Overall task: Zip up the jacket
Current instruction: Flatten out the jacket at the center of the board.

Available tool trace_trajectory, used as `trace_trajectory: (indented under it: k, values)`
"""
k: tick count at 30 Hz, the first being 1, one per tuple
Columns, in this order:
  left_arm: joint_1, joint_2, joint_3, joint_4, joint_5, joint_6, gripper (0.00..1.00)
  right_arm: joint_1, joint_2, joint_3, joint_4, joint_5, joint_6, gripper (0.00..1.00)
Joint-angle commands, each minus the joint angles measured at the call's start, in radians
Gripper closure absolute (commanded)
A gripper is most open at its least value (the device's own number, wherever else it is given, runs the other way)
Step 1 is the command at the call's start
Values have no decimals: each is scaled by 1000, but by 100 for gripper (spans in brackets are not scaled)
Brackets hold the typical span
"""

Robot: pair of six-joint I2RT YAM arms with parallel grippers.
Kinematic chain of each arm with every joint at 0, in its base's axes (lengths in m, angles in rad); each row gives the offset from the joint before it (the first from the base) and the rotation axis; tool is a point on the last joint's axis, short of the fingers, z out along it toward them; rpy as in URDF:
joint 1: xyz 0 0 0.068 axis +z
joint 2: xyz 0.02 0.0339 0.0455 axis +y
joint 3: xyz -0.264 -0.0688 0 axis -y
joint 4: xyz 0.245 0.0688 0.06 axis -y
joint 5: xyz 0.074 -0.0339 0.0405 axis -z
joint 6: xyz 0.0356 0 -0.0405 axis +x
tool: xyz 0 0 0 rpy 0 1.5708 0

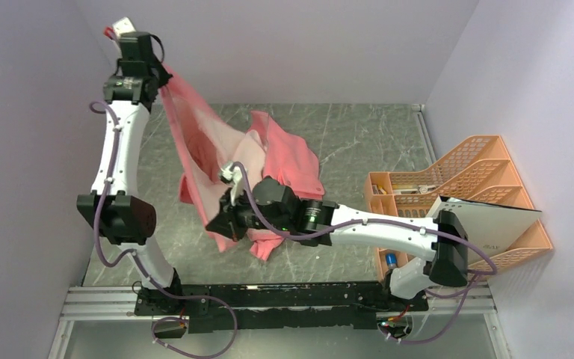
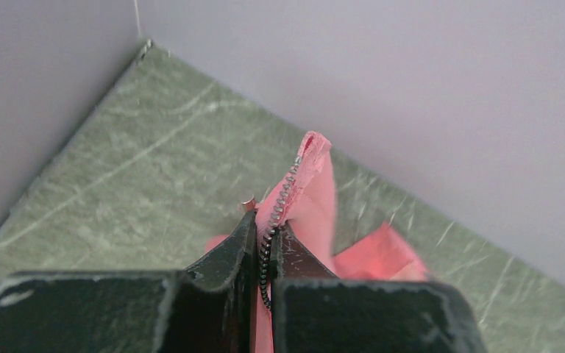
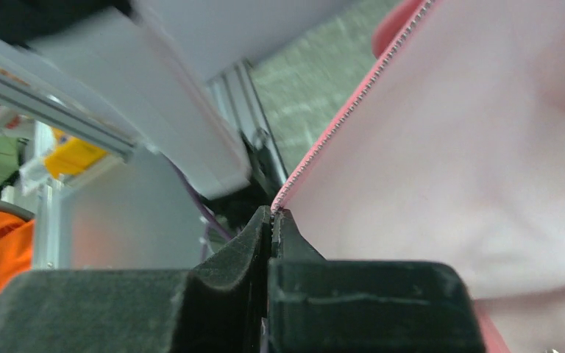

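Salmon-pink jacket (image 1: pixel 220 149) was half lifted. One front edge was strung between the two arms; the rest lay bunched on the green marbled table (image 1: pixel 359 134), mid-workspace.

Left gripper (image 2: pixel 265 235) was raised high near the far-left wall, fingers pressed together on the zipper tape. The metal zipper teeth (image 2: pixel 283 198) ran up out of the pinch to a free fabric tip. A small metal bit (image 2: pixel 248 202) sat beside the left finger; pull or stop, can't tell.

Right gripper (image 3: pixel 272 220) was raised too, over the near part of the pile. Its fingers were clamped on the same kind of toothed edge (image 3: pixel 353 110), which climbed away taut-ish, with pale lining beside it.

An orange file organiser (image 1: pixel 478 172) stood well apart at the right.

Handling, as a judgement: the fabric looked light, soft and floppy, with no stiffness, so it would sag and fold wherever unsupported. The weave probably gives enough friction for a firm pinch. The zipper tape looked like the best hold since it is the firmest line. One hold near the bottom stop and one on the pull would keep the track straight. The pull is tiny and likely slips easily. Whether both zipper halves were engaged can't be told.
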Motion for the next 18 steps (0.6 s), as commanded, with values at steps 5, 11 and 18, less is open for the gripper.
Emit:
trace_trajectory:
  k: [5, 11, 18]
  values:
    - [199, -62, 227, 124, 45, -42, 95, 146, 130, 387, -146, -162, -83, 100]
    - [364, -98, 220, 121, 136, -96, 95, 179, 190, 522, -183, -182, -89, 100]
    - [376, -96, 164, 196, 232, -59, 95, 172, 165, 416, -156, -52, -34, 100]
